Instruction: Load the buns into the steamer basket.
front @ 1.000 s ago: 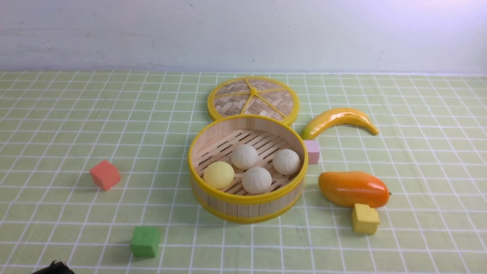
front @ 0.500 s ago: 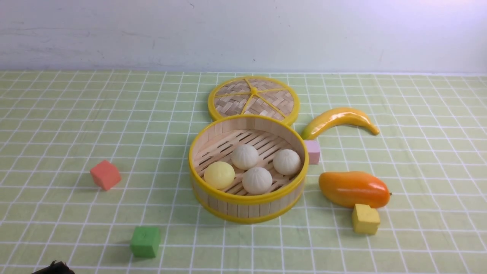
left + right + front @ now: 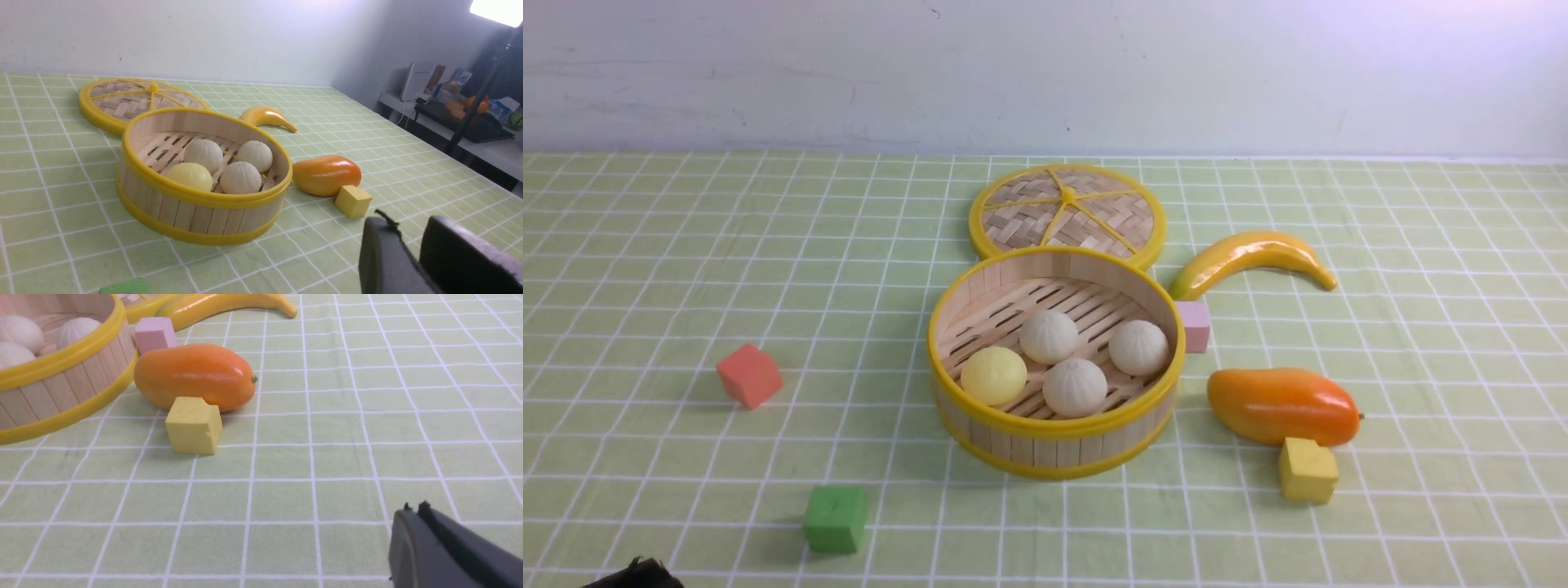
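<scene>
Left gripper sits high by the table's near-left corner, jaws parted around nothing; right gripper is pinched closed and empty over bare cloth near the yellow cube. Outward from them, all four buns lie inside the steamer basket mid-table, so the task looks finished, with the lid still off behind it. Compared with a second ago, nothing on the table has shifted.

Woven lid at the back, banana and pink cube right. Mango touching yellow cube. Red cube, green cube left on checked tabletop.
</scene>
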`<state>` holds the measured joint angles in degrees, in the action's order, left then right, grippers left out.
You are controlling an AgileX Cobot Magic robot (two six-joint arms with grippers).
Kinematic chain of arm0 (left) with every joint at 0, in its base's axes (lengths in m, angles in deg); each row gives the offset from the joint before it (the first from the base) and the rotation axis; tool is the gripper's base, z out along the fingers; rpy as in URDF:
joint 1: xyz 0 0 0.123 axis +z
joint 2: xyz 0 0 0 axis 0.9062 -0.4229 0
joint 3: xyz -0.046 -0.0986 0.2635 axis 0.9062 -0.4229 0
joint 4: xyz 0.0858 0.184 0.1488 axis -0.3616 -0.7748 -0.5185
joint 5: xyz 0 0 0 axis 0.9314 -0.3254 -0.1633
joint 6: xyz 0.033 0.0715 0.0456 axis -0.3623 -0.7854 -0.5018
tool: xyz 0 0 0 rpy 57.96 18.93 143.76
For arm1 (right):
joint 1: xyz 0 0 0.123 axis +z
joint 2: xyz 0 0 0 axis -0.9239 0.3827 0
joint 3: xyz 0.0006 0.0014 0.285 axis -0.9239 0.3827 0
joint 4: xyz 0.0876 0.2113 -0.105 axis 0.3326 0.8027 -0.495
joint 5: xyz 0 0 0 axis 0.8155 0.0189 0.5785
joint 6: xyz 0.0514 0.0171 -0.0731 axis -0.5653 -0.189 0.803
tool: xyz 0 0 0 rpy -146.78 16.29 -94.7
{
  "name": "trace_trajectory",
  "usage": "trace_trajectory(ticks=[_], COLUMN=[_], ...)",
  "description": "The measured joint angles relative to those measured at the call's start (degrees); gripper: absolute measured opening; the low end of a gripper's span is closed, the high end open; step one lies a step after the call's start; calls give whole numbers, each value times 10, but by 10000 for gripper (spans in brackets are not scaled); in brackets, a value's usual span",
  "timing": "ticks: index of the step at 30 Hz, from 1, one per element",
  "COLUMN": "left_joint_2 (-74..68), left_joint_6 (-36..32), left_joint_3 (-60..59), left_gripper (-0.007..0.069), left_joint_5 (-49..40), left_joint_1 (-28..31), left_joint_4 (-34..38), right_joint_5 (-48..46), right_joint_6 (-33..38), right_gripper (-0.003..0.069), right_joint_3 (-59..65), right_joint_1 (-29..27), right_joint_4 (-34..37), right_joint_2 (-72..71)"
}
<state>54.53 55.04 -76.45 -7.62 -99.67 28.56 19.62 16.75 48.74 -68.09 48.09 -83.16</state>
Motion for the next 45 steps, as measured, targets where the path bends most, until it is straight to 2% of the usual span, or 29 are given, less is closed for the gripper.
trace_trajectory(ticks=[3,4,6,8,9,10,11,15,18,23,45], left_joint_2=[2,8,14,33,38,50,57,58,58,58,58], left_joint_6=[-5,-5,-2,21,26,40,54,101,126,159,165], left_joint_3=[-3,-5,-5,-11,-15,-29,-51,-107,-113,-113,-113], left_gripper=[141,128,103,13,6,-13,-13,-13,-13,-13,-13], left_joint_5=[17,28,31,15,13,-3,-17,-79,-128,-134,-133], left_joint_1=[12,49,85,172,178,218,245,293,299,299,299], left_joint_4=[-16,-23,-24,-30,-31,-38,-41,-51,-59,-57,-56], right_joint_5=[0,0,0,1,1,1,2,2,4,4,4], right_joint_6=[0,0,1,1,1,1,1,1,1,1,1], right_gripper=[-5,-3,-1,1,1,1,2,3,3,3,29], right_joint_3=[0,0,0,0,0,0,0,1,1,1,1], right_joint_1=[0,0,0,0,0,0,0,0,0,0,0], right_joint_4=[0,0,0,0,0,0,1,2,2,2,2], right_joint_2=[0,0,0,0,0,0,0,0,0,0,0])
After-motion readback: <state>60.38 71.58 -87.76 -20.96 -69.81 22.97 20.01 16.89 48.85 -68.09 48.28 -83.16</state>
